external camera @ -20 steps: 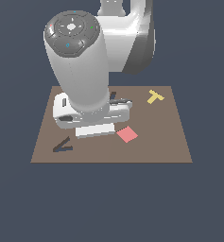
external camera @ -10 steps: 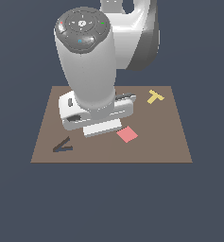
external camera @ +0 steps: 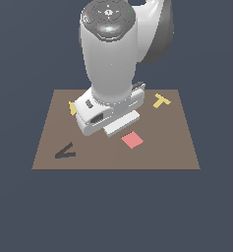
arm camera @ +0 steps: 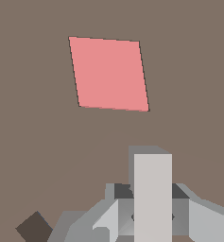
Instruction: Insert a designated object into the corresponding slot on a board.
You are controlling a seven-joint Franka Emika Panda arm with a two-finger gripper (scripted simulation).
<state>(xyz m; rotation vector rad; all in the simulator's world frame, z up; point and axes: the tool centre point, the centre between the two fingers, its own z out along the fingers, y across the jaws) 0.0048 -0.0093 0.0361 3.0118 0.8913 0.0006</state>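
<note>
My gripper (arm camera: 152,221) is shut on the designated object (arm camera: 152,186), a light-grey piece standing as an upright bar between the two grey fingers (arm camera: 103,222). It hangs over the brown board (arm camera: 189,94), close to the pink square (arm camera: 109,74). A small blackish patch (arm camera: 34,228) shows on the board beside the fingers, partly cut off; it looks like part of the slot. In the exterior view the arm's white hand (external camera: 105,114) covers the board's middle (external camera: 177,147) and hides the slot.
A dark V-shaped mark (external camera: 65,151) lies at the board's near corner on the exterior view's left. A yellow T-shape (external camera: 161,101) sits at the far right, a yellow triangle (external camera: 72,107) peeks out left of the hand, and the pink square (external camera: 132,140) lies just in front of it.
The arm and hand have shifted toward the exterior view's right and slightly farther back over the board, uncovering the yellow triangle. The gripper has stayed shut on the grey piece.
</note>
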